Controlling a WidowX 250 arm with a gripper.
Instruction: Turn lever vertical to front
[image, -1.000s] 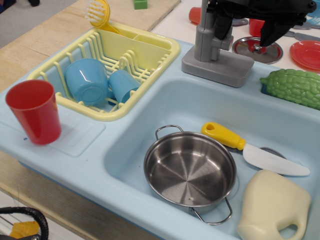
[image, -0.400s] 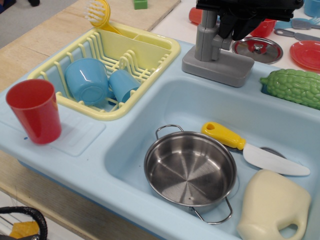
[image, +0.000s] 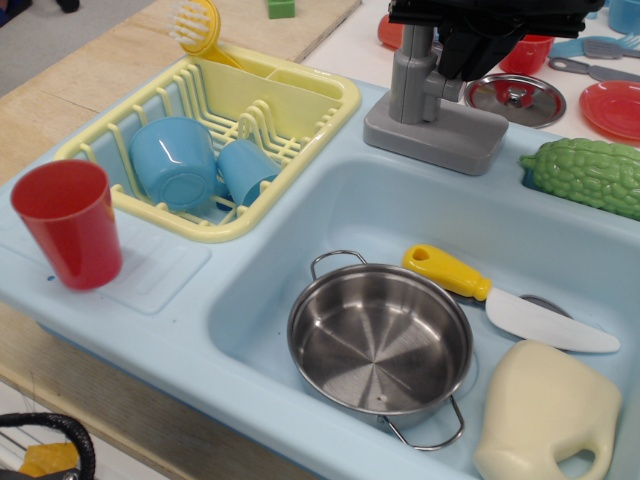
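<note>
The grey toy tap has a squarish upright post on a flat rectangular base at the back rim of the light blue sink. The lever on top of the post is hidden behind my gripper and the frame's top edge. My black gripper hangs at the top of the frame, right at the top of the post, with one dark finger pointing down along the post's right side. I cannot tell whether the gripper is open or shut, or whether it touches the lever.
A steel pot, a yellow-handled knife and a cream jug lie in the basin. A yellow dish rack holds two blue cups. A red cup stands front left. A green gourd, a steel lid and a red plate lie to the right.
My gripper has moved left and up, from the right of the tap post to over its top. The steel lid is now uncovered. Nothing else moved.
</note>
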